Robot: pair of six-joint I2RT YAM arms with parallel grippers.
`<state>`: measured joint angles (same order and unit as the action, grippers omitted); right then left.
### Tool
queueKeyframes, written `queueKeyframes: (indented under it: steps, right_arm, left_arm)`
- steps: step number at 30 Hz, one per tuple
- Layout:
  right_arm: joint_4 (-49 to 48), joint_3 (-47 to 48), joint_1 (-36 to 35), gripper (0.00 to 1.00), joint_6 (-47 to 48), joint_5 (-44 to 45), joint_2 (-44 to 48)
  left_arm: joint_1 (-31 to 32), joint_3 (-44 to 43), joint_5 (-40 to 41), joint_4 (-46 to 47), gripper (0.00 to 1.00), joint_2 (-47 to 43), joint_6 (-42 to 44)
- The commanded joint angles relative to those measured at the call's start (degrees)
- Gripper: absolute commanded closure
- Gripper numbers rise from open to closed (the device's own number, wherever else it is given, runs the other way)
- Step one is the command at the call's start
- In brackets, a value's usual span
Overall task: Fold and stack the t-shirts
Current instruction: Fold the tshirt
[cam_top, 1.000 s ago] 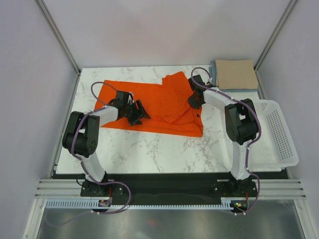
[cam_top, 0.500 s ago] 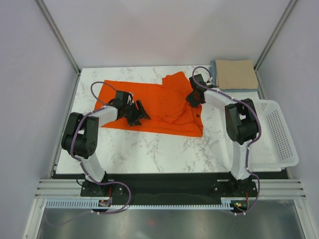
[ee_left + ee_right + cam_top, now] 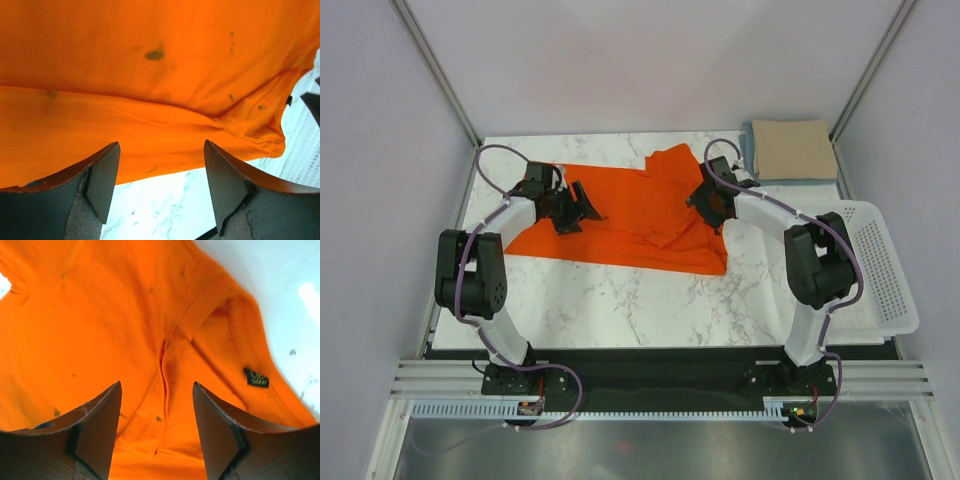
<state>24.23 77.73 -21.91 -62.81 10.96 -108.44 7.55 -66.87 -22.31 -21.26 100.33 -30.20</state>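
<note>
Top external view, our list by size. Marble desk [image 3: 620,300]: carries every item. Orange t-shirt [image 3: 640,215]: we find it spread and rumpled across the far middle, between both arms. White basket [image 3: 885,270]: at the desk's right side. Tan t-shirt [image 3: 792,148]: folded, far right corner, lying on the light blue t-shirt [image 3: 810,181], only its edge showing. Left gripper [image 3: 161,145]: jaws spread wide, holding nothing, over the orange cloth. Right gripper [image 3: 157,385]: jaws likewise apart and empty, above the collar.

blue t-shirt [image 3: 798,181] mostly hidden, under tan t-shirt [image 3: 794,148]
</note>
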Motion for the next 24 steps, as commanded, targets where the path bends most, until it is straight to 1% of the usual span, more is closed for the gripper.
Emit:
queueKeyframes:
  steps: [1,8,12,24]
  right_arm:
    - [-0.85,-2.32,-2.43,0.32,-1.44,-0.24,2.27]
    - [-6.64,-5.84,-7.87,0.30,-6.62,-1.82,1.74]
    - [-8.32,-6.63,-9.37,0.30,-9.34,-1.03,1.48]
    - [-9.73,-6.46,-11.84,0.30,-12.16,-0.68,-1.24]
  left_arm:
    - [-2.45,1.04,0.33,-1.77,0.24,-1.72,3.91]
    - [-4.03,0.87,-1.07,-2.12,0.24,-2.60,4.79]
    - [-4.56,0.78,-0.81,-2.30,0.24,-2.78,5.15]
    - [-4.91,1.30,-1.25,-2.39,0.25,-2.16,5.24]
